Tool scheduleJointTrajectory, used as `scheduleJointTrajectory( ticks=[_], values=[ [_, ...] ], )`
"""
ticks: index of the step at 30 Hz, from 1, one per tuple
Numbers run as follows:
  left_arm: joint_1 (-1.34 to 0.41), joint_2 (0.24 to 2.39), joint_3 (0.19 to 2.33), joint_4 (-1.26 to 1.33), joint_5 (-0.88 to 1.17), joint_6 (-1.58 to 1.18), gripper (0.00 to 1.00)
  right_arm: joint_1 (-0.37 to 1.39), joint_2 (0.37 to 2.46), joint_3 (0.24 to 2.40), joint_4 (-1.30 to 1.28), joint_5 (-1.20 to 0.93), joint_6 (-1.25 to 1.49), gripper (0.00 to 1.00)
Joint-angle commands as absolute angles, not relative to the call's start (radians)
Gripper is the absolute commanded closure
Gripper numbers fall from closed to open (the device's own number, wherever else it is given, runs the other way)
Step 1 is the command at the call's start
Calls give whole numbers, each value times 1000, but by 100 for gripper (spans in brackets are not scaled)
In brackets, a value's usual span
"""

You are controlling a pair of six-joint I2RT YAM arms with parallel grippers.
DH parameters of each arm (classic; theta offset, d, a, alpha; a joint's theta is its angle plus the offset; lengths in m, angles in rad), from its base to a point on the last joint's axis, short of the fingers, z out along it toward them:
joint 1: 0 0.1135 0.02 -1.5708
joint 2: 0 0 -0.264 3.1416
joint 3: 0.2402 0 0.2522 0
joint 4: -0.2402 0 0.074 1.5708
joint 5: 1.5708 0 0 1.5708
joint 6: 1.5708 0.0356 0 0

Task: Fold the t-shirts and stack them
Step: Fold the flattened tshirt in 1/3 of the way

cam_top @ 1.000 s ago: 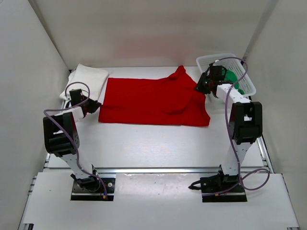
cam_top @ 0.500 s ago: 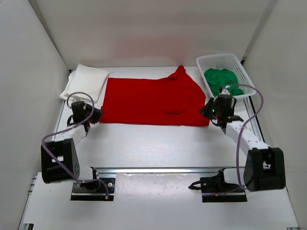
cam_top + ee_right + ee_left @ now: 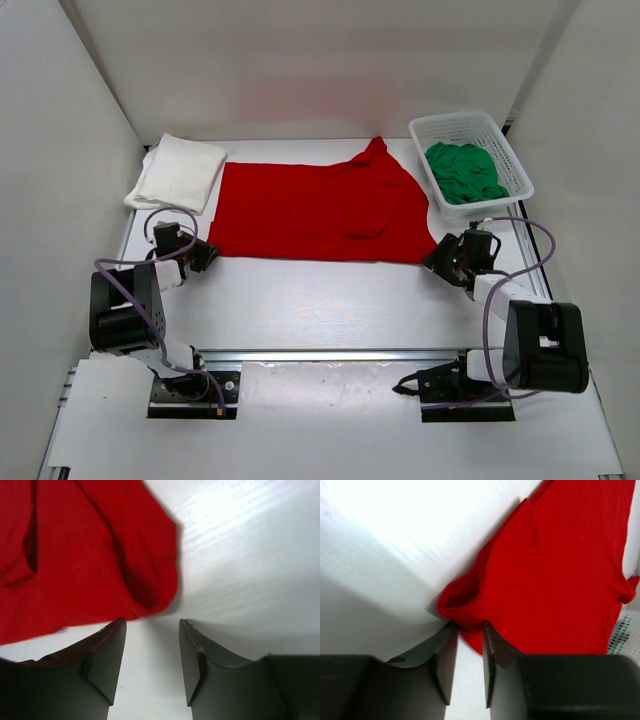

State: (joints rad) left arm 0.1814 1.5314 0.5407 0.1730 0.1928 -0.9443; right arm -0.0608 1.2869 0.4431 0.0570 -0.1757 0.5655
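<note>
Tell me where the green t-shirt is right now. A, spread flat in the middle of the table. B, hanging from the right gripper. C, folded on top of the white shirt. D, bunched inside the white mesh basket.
D: in the top view the green t-shirt lies crumpled within the walls of the white mesh basket, at the far right.

In the overhead view, a spread t-shirt (image 3: 320, 210) lay mid-frame on the table (image 3: 320, 300), a folded t-shirt (image 3: 180, 172) beside it at upper left, a basket (image 3: 522, 178) holding a bunched t-shirt (image 3: 465, 172) at upper right, the left gripper (image 3: 208, 254) and right gripper (image 3: 438, 258) at its lower corners.
</note>
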Motion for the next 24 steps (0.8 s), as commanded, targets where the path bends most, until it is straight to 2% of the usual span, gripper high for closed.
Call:
scheduleJointTrajectory(
  ticks=[1,2,3,5,6,7,9,14,18,24],
  values=[
    [176,1585,555,182,167,-945,65,-55,1339,468,170,-169,581,55],
    [173,1600,561,198,169,-953,67,-54,1363,486,164,-178,583,56],
    [169,1618,574,209,175,-962,72,-54,1388,501,166,-175,592,62],
    [150,1640,601,204,173,-966,88,-43,1400,528,182,-143,601,73],
    [137,1649,621,193,169,-962,93,-41,1411,534,187,-144,597,80],
    [135,1654,630,181,163,-960,98,-38,1417,544,193,-146,609,92],
    [129,1652,644,169,170,-956,100,-38,1416,560,152,-160,603,100],
    [198,1566,585,144,195,-934,100,-38,1261,456,94,-134,623,100],
    [274,1439,497,98,219,-911,100,-89,1054,321,5,-155,647,100],
    [385,1240,374,-46,314,-816,100,-130,775,239,-187,-225,675,100]
  ],
)
